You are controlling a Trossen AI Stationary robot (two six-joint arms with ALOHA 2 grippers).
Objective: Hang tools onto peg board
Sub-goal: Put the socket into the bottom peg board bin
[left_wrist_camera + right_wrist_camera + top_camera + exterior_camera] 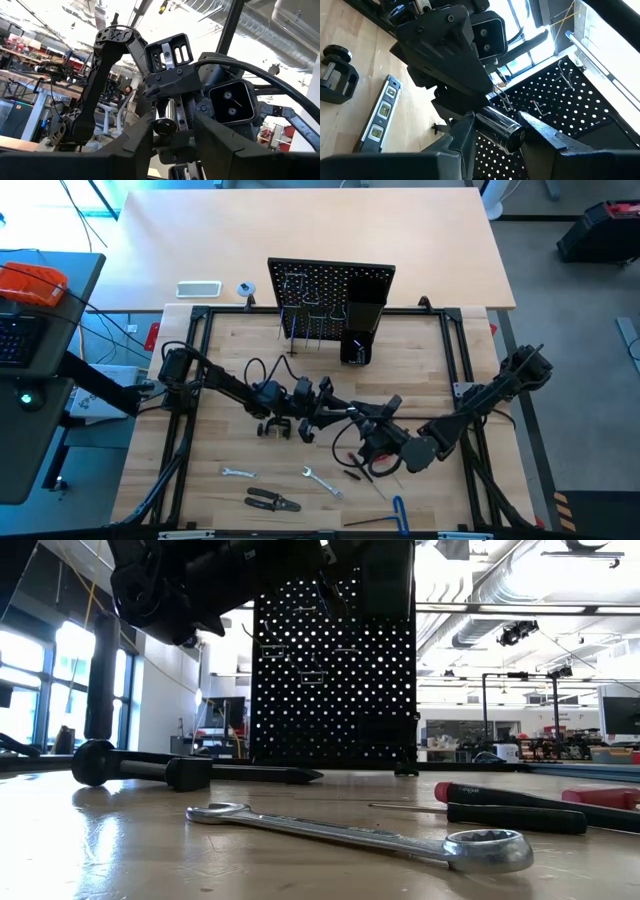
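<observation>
C-clamp (pixel 337 75) shows beside level (pixel 381 112).

Seen between the left gripper's (pixel 172 131) two dark fingers (pixel 135 140): a shiny metal cylinder (pixel 166 116) with a rounded dark end, not gripped by them, with the other arm's gripper (pixel 167 52) clamped at its far end.

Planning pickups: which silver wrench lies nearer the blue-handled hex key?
The longer wrench, right of the pliers in the high view. The shorter wrench lies left of the pliers, farther from the hex key.
</observation>
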